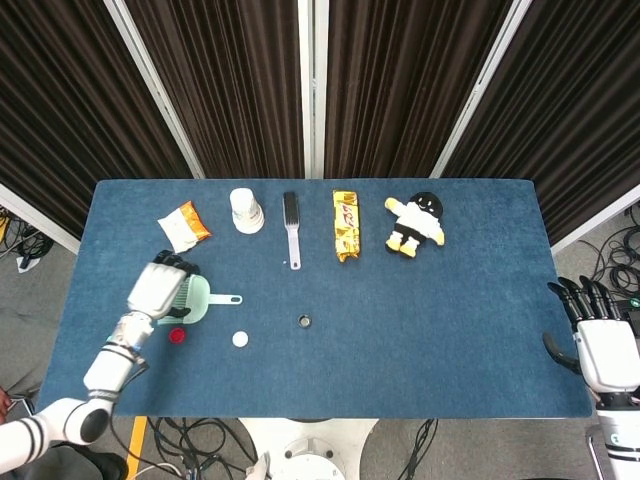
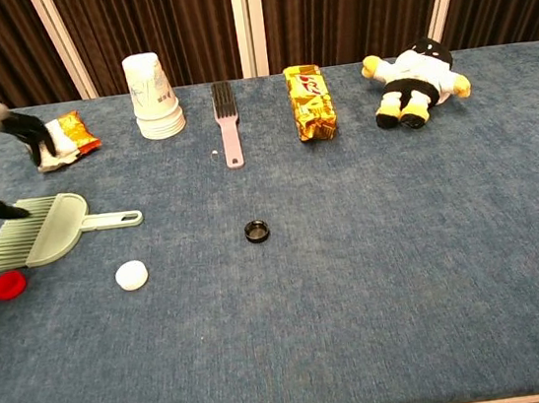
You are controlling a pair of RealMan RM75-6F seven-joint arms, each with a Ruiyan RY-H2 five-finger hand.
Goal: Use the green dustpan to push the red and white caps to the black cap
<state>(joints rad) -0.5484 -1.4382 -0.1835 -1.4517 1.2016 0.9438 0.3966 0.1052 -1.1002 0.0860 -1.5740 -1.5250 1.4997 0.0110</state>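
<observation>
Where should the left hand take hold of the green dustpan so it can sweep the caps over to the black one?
Probably by the slim handle of the green dustpan, which lies flat and points right toward the black cap. Come down from above with fingers across it. The left hand now hovers over the comb end, so shift right. The red cap and white cap lie just in front.
</observation>
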